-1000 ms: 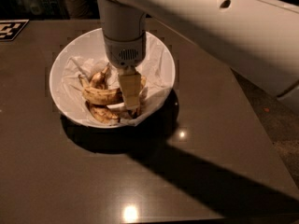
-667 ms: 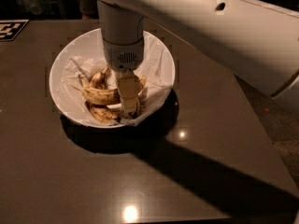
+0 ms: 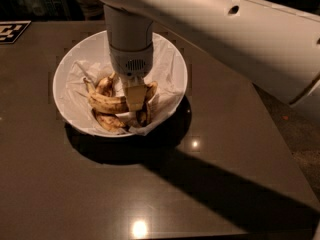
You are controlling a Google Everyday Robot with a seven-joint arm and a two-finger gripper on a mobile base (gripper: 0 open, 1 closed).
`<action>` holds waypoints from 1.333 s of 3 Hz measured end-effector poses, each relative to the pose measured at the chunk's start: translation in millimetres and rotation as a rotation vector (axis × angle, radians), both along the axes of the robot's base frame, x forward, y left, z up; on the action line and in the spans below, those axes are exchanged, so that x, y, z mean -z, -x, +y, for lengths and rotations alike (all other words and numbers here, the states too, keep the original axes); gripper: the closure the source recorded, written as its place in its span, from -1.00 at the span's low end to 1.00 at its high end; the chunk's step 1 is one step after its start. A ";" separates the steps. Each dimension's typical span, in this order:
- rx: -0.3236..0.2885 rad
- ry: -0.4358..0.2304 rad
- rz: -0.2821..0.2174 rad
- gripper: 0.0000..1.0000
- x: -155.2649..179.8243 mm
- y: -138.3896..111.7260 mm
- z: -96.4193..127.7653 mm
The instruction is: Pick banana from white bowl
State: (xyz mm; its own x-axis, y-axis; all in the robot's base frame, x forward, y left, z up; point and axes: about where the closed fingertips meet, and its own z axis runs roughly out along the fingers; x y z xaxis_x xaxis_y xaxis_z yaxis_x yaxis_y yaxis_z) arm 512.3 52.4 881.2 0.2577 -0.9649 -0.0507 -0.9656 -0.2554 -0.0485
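Note:
The white bowl (image 3: 64, 69) stands on the dark table, left of centre, lined with crumpled white paper. The banana (image 3: 106, 103), long, yellow and brown-speckled, lies across the middle of the bowl. Shorter, darker bananas lie around it: one behind (image 3: 106, 84), one in front (image 3: 109, 122) and one on the right (image 3: 148, 100). My gripper (image 3: 135, 99) hangs straight down from the white arm into the bowl. It sits at the right end of the banana, touching or just above it, and hides that end.
The dark glossy table (image 3: 150, 194) reflects lamp glare near its front. A black-and-white marker tag (image 3: 12, 31) lies at the far left corner. The table's right edge (image 3: 280, 134) runs diagonally, with floor beyond. The thick white arm (image 3: 240, 39) spans the upper right.
The gripper has shifted slightly left and sunk a little inside the bowl. The bananas and the bowl have not visibly moved.

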 end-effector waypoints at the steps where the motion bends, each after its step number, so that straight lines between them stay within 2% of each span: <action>1: 0.000 0.000 0.000 1.00 0.0 0.0 0.0; 2: 0.007 -0.046 -0.057 1.00 -22.5 9.6 -4.1; 4: -0.011 -0.222 -0.155 1.00 -71.8 49.0 -19.8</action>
State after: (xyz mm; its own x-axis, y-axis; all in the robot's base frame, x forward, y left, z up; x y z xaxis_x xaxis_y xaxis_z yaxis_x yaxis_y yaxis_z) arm 463.3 32.6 953.0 0.2892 -0.9316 -0.2201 -0.9396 -0.2323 -0.2512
